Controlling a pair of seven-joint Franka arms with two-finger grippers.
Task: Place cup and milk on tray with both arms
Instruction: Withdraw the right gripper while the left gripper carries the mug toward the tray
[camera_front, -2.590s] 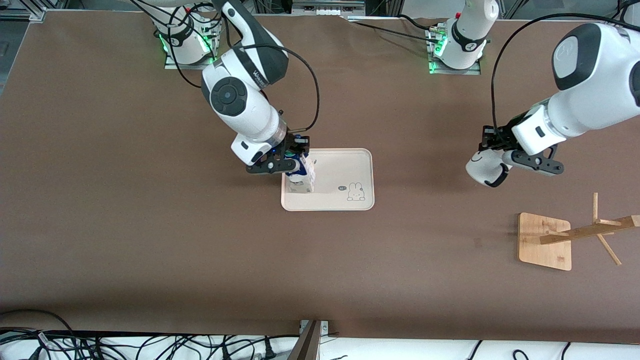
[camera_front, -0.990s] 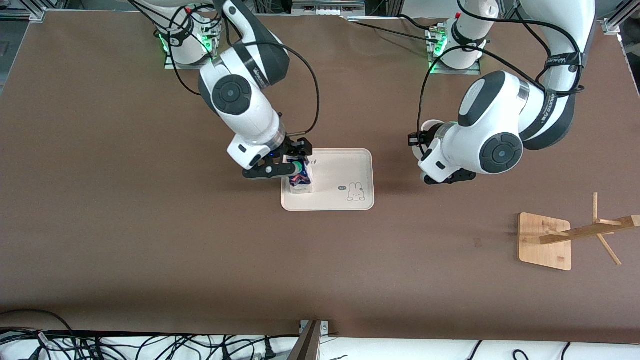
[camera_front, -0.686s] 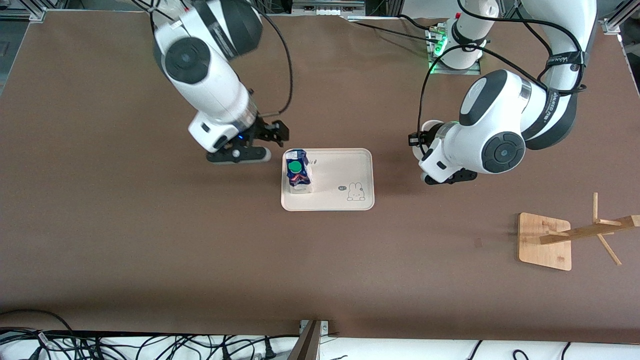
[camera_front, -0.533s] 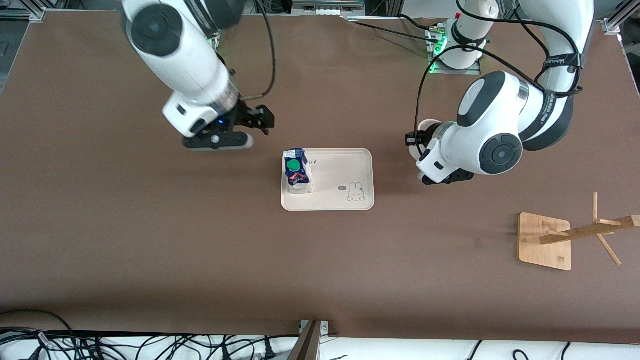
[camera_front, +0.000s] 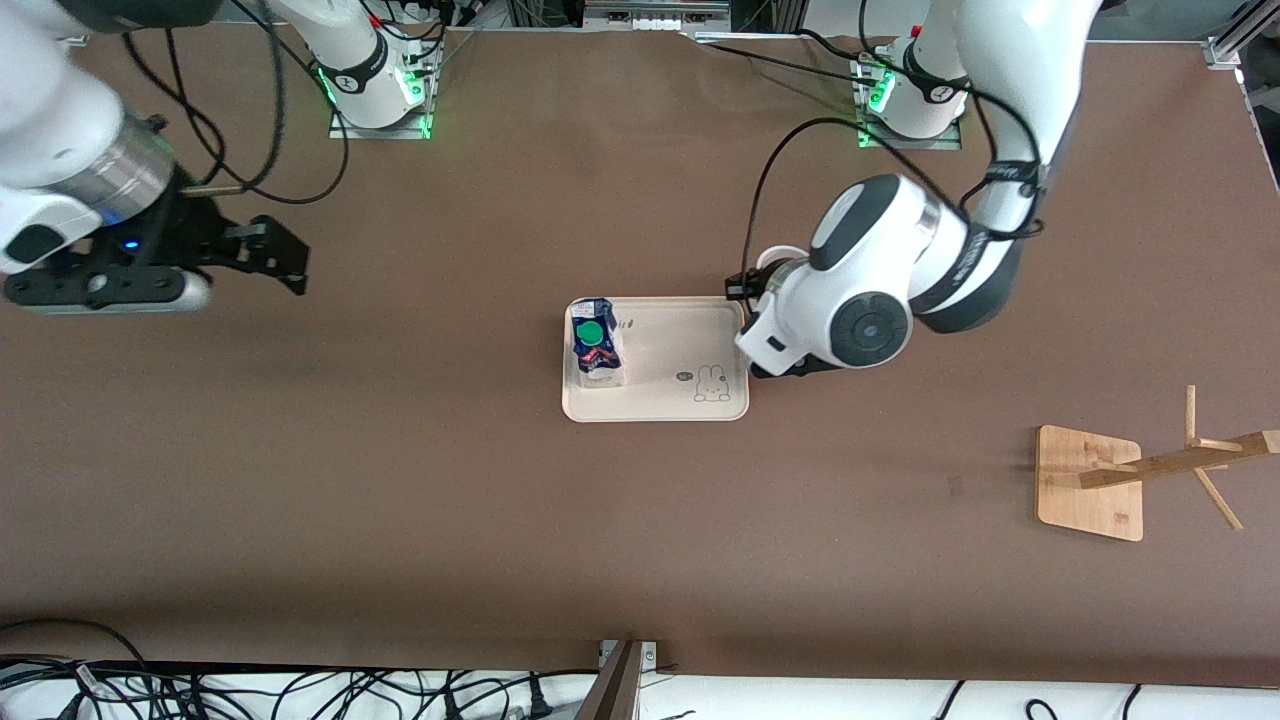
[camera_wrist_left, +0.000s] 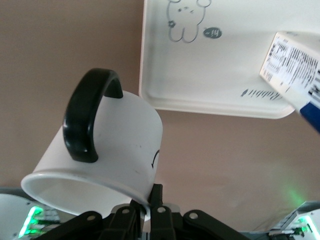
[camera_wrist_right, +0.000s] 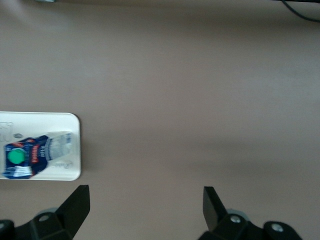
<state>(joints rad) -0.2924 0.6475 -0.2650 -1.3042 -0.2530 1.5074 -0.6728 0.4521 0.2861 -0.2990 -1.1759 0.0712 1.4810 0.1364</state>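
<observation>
The flat cream rectangular tray (camera_front: 655, 358) with rounded corners and a small bunny drawing lies on the brown table (camera_front: 400, 500), and serves here as the landmark. The small dark-blue and white gable-top milk carton (camera_front: 594, 345) with a round green screw cap stands upright on the tray, at the tray's edge toward the right arm's end of the table; nothing grips it.

The right gripper (camera_wrist_right: 145, 207) hangs over bare table well apart from the tray, toward the right arm's end; its two black fingers (camera_wrist_right: 75, 205) stand wide apart with nothing between them.

The left gripper (camera_wrist_left: 145, 205) is just beside the tray's edge toward the left arm's end of the table, mostly hidden under the arm's wrist in the front view. It is clamped on the rim of the white mug (camera_wrist_left: 97, 150) with a black loop handle, fingers pinching the wall. The mug hangs tilted in the air over the table just off the tray's corner, not touching the tray.

A bamboo rack (camera_front: 1100, 480) with a square base stands far from the tray, toward the left arm's end and nearer to the front camera.
</observation>
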